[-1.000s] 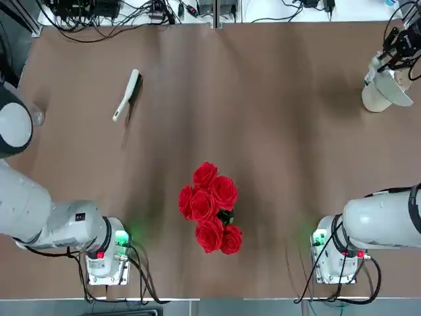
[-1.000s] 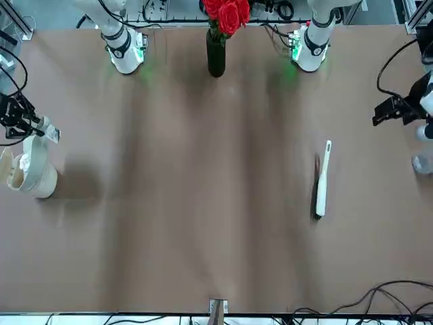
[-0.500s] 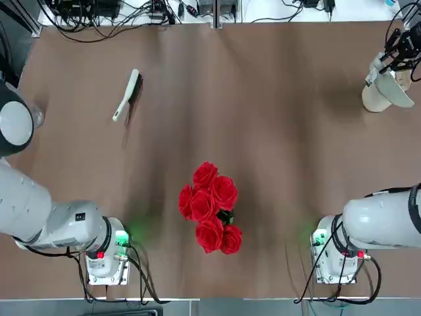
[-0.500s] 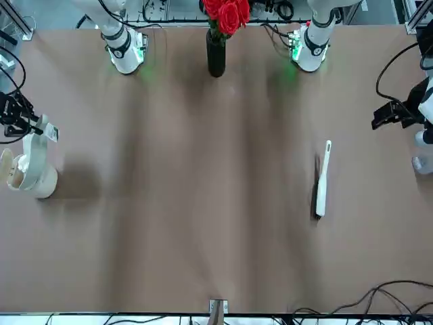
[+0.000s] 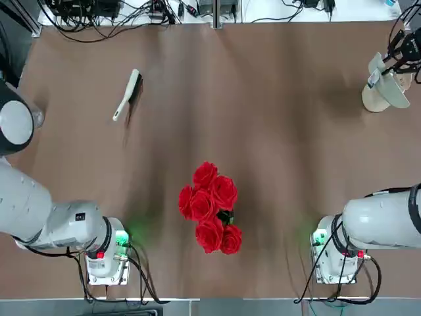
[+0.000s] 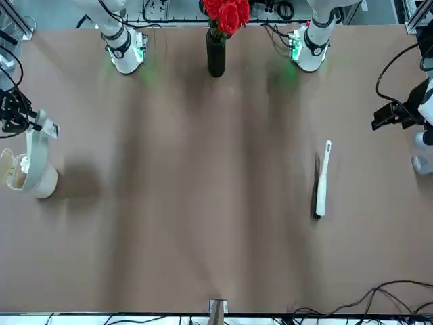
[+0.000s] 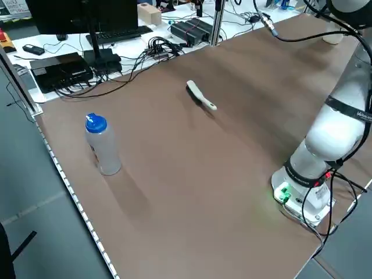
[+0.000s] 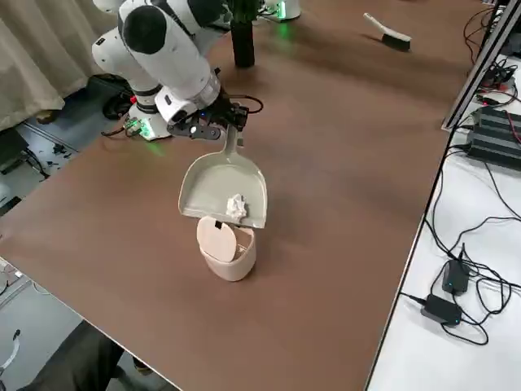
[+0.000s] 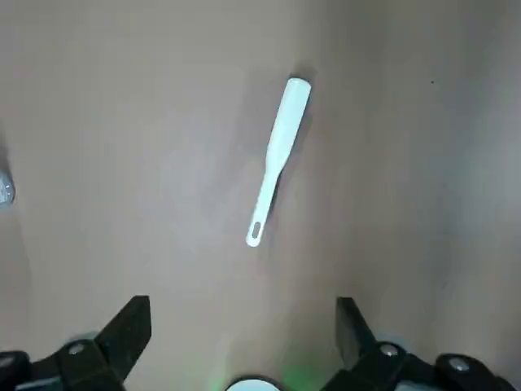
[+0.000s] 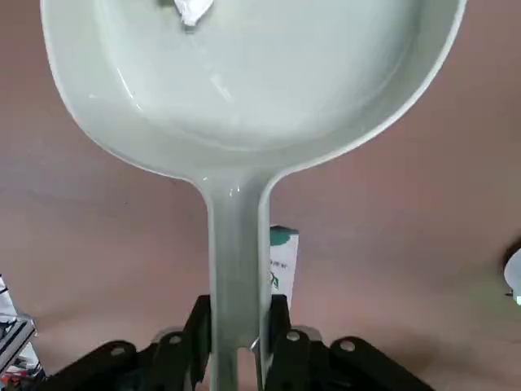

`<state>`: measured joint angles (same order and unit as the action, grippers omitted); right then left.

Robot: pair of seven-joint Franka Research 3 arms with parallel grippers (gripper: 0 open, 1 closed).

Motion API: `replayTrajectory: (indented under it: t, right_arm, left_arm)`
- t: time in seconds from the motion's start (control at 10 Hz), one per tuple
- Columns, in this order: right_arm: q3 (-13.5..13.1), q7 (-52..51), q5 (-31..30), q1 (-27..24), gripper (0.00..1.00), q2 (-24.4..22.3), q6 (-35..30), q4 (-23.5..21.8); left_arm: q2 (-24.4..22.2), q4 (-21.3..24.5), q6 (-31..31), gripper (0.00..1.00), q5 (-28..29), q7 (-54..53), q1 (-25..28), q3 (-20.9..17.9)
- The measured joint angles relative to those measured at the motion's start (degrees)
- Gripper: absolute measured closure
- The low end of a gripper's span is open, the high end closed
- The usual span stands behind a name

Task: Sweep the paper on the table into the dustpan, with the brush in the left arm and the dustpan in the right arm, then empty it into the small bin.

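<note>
now to empty the pan, by the look of it. right tool (image 10: 242, 309) clamped on the handle of the dustpan (image 8: 212, 183), out over the small bin (image 8: 228, 265) on the right side of the tabletop (image 8: 326, 285). paper (image 8: 236, 206) in the pan, close to the front lip; flap lid (image 8: 216, 239) tipped up beside the opening. best to centre the lip over the opening, clear of the lid, then tilt slowly and steadily until the wad slides in. in case of sticking, tip steeper or shake lightly, without knocking the bin. likely risk: a drop off the lip's side. left tool (image 9: 244, 301) idle, fingers apart and empty, above the tabletop near the brush (image 9: 281, 138).
</note>
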<state>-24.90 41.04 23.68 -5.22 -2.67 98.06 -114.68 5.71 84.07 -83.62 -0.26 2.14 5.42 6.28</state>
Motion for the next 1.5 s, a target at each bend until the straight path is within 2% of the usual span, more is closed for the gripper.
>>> replayTrajectory:
  t: [0.6,1.0,1.1,1.2,1.5]
  right_arm:
    - [-2.5,-1.2,0.1,0.0,0.67,-0.1,-1.8,1.0]
    - [-2.2,-1.4,0.4,0.0,0.67,-0.1,-2.2,1.1]
    - [-1.0,-1.8,0.2,0.0,0.67,-0.2,-2.4,1.2]
    - [1.7,-2.0,-1.2,0.1,0.67,-0.2,-2.6,2.0]
    - [12.2,-2.2,-9.5,1.1,0.67,-0.3,-5.8,6.9]
  left_arm:
    - [0.2,0.0,0.0,0.0,0.0,0.0,0.6,0.0]
    - [0.2,0.0,-0.1,0.0,0.0,0.0,0.7,0.0]
    - [0.2,0.0,-0.5,0.0,0.0,0.0,0.7,0.0]
    - [0.2,0.0,-0.7,0.0,0.0,0.0,0.9,0.0]
    - [0.4,0.0,-0.8,0.0,0.0,0.0,1.4,0.0]
